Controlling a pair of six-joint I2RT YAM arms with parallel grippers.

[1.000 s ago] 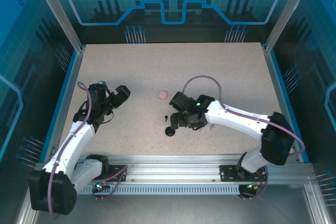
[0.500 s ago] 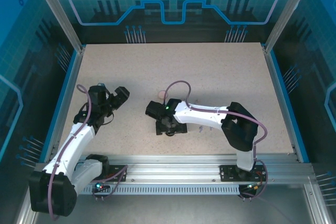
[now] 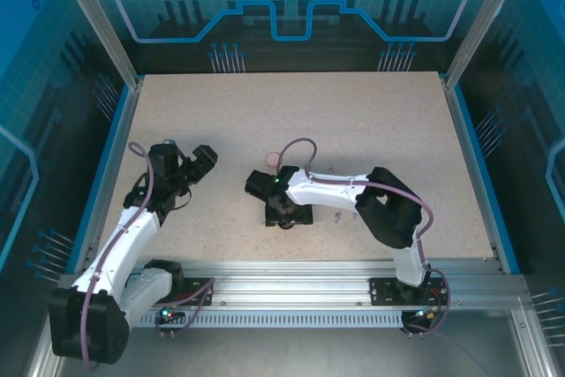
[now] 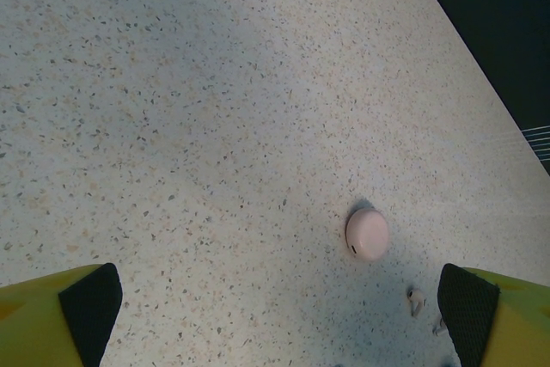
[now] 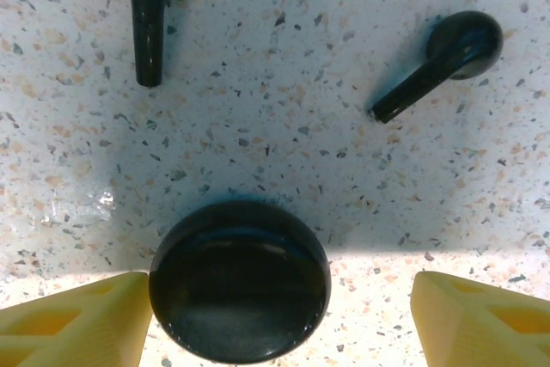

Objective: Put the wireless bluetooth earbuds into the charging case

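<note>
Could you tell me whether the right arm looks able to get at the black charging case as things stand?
Probably yes: the right hand hangs over the black case with its open fingers on either side of it, and the two black earbuds lie apart from it, beyond the fingertips.

L gripper jaws wide apart, black pads at both lower corners. Round pink case sits on speckled table, right of ctr. Tiny pale earbud near it, lower right, not touching. Dark beyond table edge, top right.
</note>
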